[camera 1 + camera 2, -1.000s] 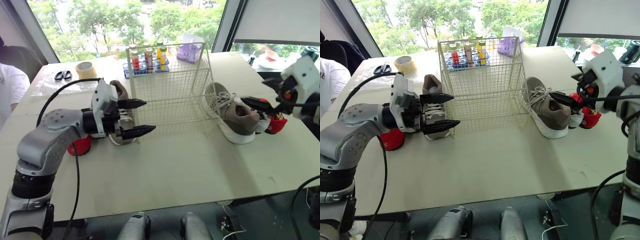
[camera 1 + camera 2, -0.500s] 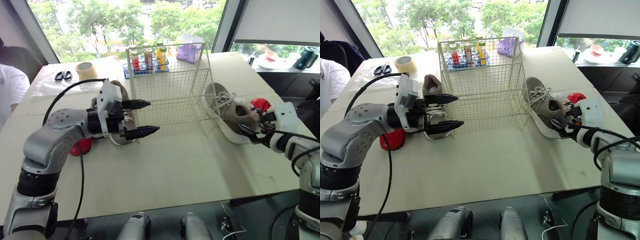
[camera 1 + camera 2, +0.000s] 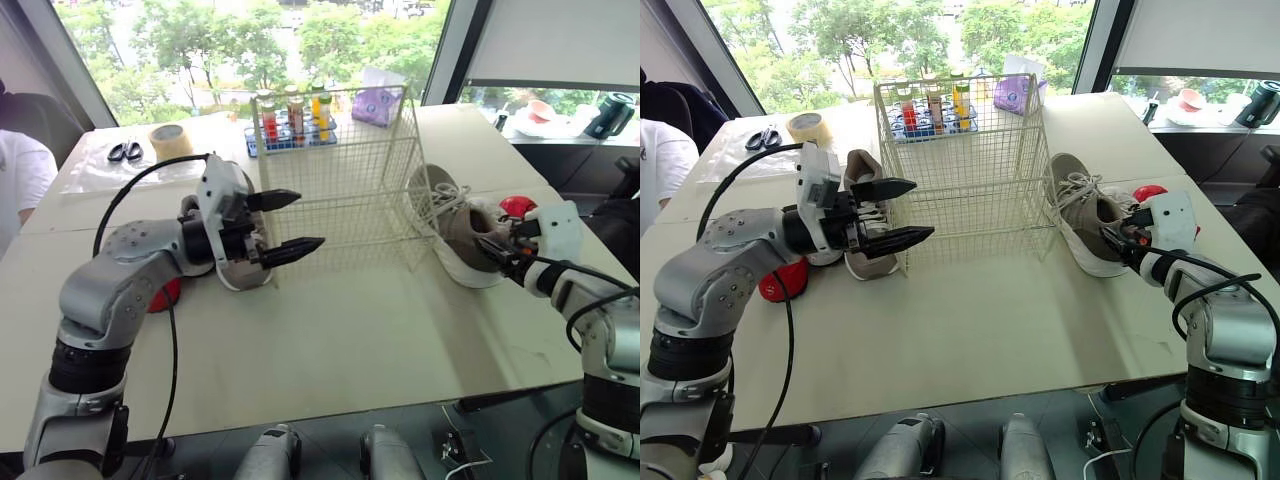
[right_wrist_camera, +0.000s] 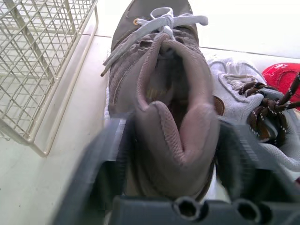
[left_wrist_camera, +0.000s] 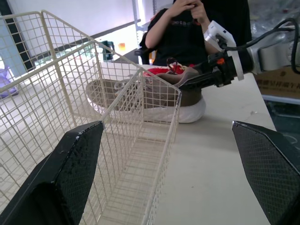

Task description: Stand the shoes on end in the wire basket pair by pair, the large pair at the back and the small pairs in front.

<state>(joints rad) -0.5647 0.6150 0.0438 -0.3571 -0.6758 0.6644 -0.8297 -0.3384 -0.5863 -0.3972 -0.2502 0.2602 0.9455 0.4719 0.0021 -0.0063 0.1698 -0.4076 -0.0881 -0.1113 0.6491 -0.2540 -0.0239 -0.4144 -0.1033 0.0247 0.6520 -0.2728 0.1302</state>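
Right wrist view: taupe shoe (image 4: 164, 93), pale laces;
right gripper (image 3: 497, 252): spread astride its heel;
left gripper (image 3: 305, 218): wide apart, empty

Right hand (image 3: 1114, 238) at heel of grey shoe (image 3: 1083, 213)

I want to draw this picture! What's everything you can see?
table: one, cream
wire basket: one, cream, mid-table, empty
left large shoe: one, grey-brown, left of basket
right large shoe: one, grey-brown, right of basket
left red shoe: one, red, beside left arm
right red shoe: one, red, behind right large shoe
small grey shoe: one, pale grey, beside right large shoe
tape roll: one, tan, far left
scissors: one, black, beside tape
bottle tray: one, blue, behind basket
purple bag: one, behind basket
person: one, white top, left edge
left gripper: one, black, open, left of basket
right gripper: one, black, at right large shoe's heel
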